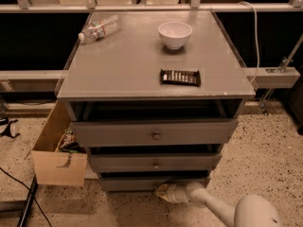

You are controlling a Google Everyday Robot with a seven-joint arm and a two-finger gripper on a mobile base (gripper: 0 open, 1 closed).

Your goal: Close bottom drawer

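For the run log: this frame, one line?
gripper: at bottom drawer front, centre | top drawer: ajar | arm: from lower right

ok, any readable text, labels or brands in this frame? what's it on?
No text can be read.
Bottle label: print too blurred to read.
Snack bar wrapper: pale marks, too blurred to read.
Packets in the box: too small to read.
End effector, at the front of the bottom drawer: no marking shows on either.
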